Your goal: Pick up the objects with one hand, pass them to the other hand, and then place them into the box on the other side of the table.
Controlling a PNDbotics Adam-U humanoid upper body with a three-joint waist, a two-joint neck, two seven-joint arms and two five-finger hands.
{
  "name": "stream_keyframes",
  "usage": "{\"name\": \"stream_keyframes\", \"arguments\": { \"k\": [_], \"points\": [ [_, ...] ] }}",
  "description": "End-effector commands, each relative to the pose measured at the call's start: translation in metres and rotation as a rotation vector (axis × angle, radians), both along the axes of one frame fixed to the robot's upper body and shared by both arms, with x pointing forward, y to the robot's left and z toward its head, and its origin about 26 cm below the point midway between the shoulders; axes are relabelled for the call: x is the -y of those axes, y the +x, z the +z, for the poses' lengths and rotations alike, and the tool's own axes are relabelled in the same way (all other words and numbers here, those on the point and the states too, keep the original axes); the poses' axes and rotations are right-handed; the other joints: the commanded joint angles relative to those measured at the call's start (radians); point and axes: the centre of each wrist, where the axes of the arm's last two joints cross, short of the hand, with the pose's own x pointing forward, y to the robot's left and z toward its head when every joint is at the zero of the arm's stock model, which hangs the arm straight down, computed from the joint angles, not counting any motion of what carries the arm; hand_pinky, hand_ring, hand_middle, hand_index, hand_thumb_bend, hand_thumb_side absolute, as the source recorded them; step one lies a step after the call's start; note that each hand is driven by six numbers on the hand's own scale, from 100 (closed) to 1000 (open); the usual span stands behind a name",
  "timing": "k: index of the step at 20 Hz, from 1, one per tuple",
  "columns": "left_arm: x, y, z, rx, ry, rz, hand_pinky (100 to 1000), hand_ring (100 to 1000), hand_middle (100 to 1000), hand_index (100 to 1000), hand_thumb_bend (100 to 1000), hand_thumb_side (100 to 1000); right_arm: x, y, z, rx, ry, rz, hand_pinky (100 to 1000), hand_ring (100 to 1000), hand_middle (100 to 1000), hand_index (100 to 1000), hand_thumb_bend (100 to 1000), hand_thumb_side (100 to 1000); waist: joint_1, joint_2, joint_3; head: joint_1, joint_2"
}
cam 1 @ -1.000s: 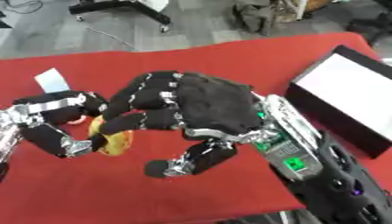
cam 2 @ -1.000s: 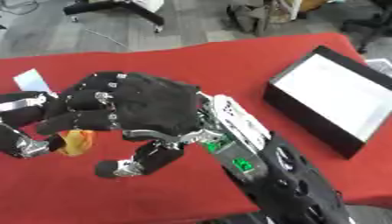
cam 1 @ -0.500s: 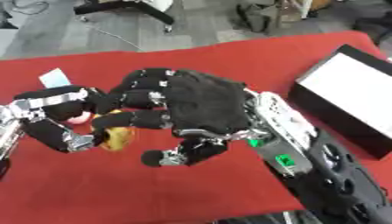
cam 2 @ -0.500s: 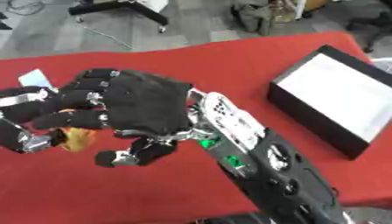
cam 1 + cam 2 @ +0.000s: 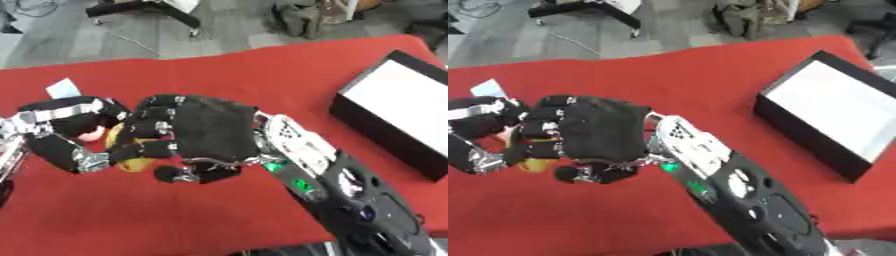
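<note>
A yellow-orange object (image 5: pixel 129 161) with a pink part (image 5: pixel 88 134) sits between my two hands above the red table (image 5: pixel 262 75), mostly hidden. My left hand (image 5: pixel 61 127) comes in from the left edge with its fingers curled round the object. My right hand (image 5: pixel 197 135), black-gloved, reaches across from the lower right and covers the object, its fingers curled against it from the right. The black box (image 5: pixel 833 117) with a white inside stands at the table's right edge, well away from both hands.
A small white slip (image 5: pixel 63 88) lies on the cloth behind the left hand. Past the table's far edge the grey floor holds a black chair base (image 5: pixel 144 10) and bags (image 5: pixel 306 17).
The right hand has drifted left and slightly down across the table. The right hand's fingers have closed further over the object.
</note>
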Motion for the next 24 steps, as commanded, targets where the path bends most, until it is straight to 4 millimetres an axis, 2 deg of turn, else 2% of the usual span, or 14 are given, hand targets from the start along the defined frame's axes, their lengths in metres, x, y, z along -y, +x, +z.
{"name": "stream_keyframes", "arguments": {
  "k": [1,10,12,14,15,16,17,18,19,21,22,24],
  "points": [
    [0.003,-0.002,0.013,0.020,-0.011,-0.021,678,530,470,582,100,279,-0.001,0.004,0.002,0.032,0.009,-0.023,770,739,698,813,169,100,0.001,-0.010,0.002,-0.003,-0.003],
    [0.009,-0.005,0.011,-0.004,-0.013,-0.036,678,531,471,584,100,293,-0.003,0.011,-0.009,0.064,0.064,-0.082,735,706,660,779,100,100,0.003,-0.010,0.001,-0.004,-0.003],
    [0.009,-0.005,0.010,-0.006,-0.012,-0.037,678,533,473,586,100,295,-0.003,0.012,-0.011,0.064,0.086,-0.085,700,658,599,713,100,100,0.003,-0.010,0.001,-0.005,-0.003],
    [0.009,-0.006,0.011,-0.006,-0.012,-0.037,679,539,481,595,100,303,-0.003,0.013,-0.012,0.060,0.119,-0.086,662,593,519,554,100,100,0.003,-0.009,0.000,-0.005,-0.003],
    [0.009,-0.006,0.011,-0.006,-0.013,-0.037,679,540,484,598,100,307,-0.003,0.013,-0.012,0.056,0.139,-0.086,655,583,505,509,100,100,0.003,-0.009,0.000,-0.005,-0.003],
    [0.009,-0.006,0.011,-0.007,-0.014,-0.038,679,540,484,598,100,307,-0.003,0.014,-0.013,0.053,0.156,-0.085,655,583,505,509,100,100,0.003,-0.009,0.000,-0.005,-0.003],
    [0.010,-0.006,0.011,-0.008,-0.014,-0.038,680,549,496,611,100,339,-0.003,0.014,-0.013,0.049,0.174,-0.087,624,555,470,420,100,100,0.003,-0.009,0.000,-0.005,-0.003],
    [0.010,-0.006,0.011,-0.009,-0.014,-0.038,681,552,500,615,100,380,-0.002,0.015,-0.014,0.044,0.194,-0.090,617,549,461,394,100,100,0.003,-0.009,-0.001,-0.005,-0.003],
    [0.009,-0.006,0.011,-0.011,-0.014,-0.037,684,560,510,626,100,479,-0.002,0.015,-0.015,0.040,0.213,-0.093,610,542,449,346,100,100,0.003,-0.009,-0.002,-0.005,-0.003],
    [0.008,-0.007,0.011,-0.016,-0.019,-0.034,688,569,522,639,103,560,-0.001,0.016,-0.016,0.033,0.246,-0.097,608,540,441,306,100,100,0.003,-0.008,-0.002,-0.006,-0.003],
    [0.006,-0.006,0.010,-0.020,-0.024,-0.030,693,577,535,656,156,620,-0.001,0.017,-0.017,0.030,0.262,-0.096,605,536,433,285,100,100,0.003,-0.008,-0.002,-0.007,-0.003],
    [0.002,-0.006,0.010,-0.025,-0.036,-0.020,698,586,548,671,212,674,0.000,0.017,-0.017,0.023,0.296,-0.093,599,529,420,267,100,100,0.003,-0.008,-0.003,-0.007,-0.003]
  ]
}}
